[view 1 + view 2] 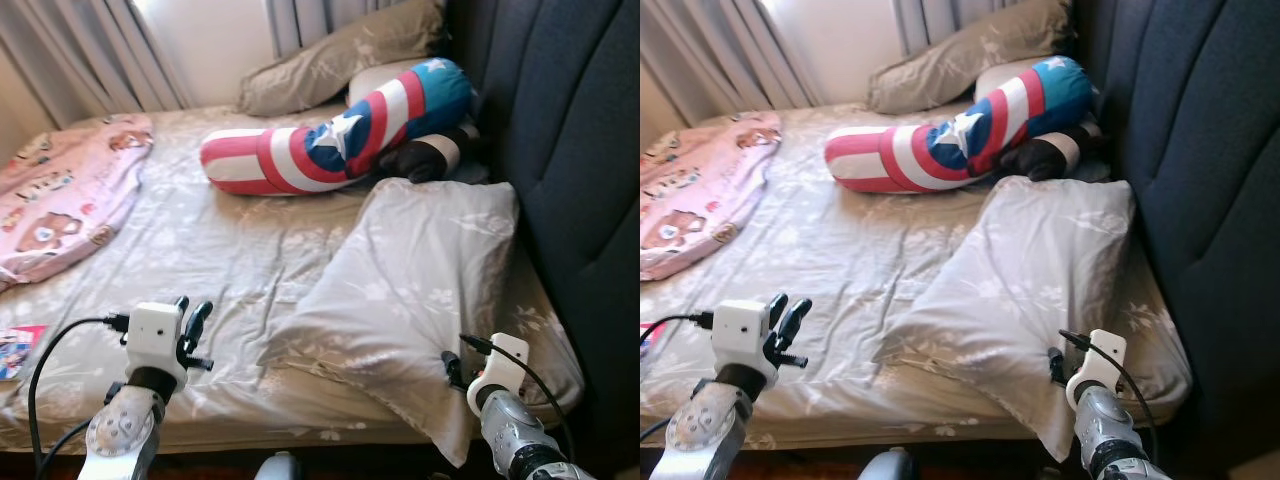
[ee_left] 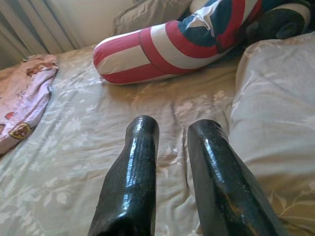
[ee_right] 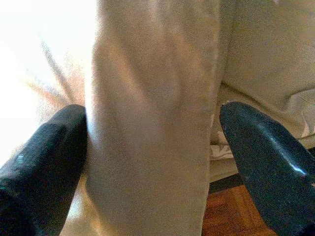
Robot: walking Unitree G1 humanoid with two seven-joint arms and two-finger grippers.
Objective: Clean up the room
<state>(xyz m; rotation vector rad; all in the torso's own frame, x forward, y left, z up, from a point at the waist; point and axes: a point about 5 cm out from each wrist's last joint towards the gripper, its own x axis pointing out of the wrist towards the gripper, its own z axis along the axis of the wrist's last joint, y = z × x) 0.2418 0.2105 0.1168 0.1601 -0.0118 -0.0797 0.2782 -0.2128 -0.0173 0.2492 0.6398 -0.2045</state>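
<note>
The robot stands at the side of a bed (image 1: pixel 220 250) with a tan flowered sheet. A big tan pillow (image 1: pixel 420 280) lies on the bed, close to the dark blue headboard (image 1: pixel 580 150). Its near corner hangs over the edge of the bed.

The right gripper (image 3: pixel 157 147) is at that corner. Its two black fingers (image 3: pixel 44 162) are spread wide, with a fold of the pillow cloth between them. One finger touches the cloth. The other finger is a little way off, so the cloth is not pinched. Below the cloth you can see a bit of wood floor (image 3: pixel 231 211).

The left gripper (image 2: pixel 172 147) is held up over the sheet, near the bed's edge. Its fingers (image 2: pixel 133 167) stand close together with a small gap, and they hold nothing.

Farther back lies a long red, white and blue cushion with a star (image 1: pixel 330 130). A small dark cushion (image 1: pixel 430 155) sits just beside it. Another tan pillow (image 1: pixel 330 60) leans by the curtains (image 1: pixel 90 50). A pink blanket with cartoon pictures (image 1: pixel 60 195) lies on the far left side of the bed.
</note>
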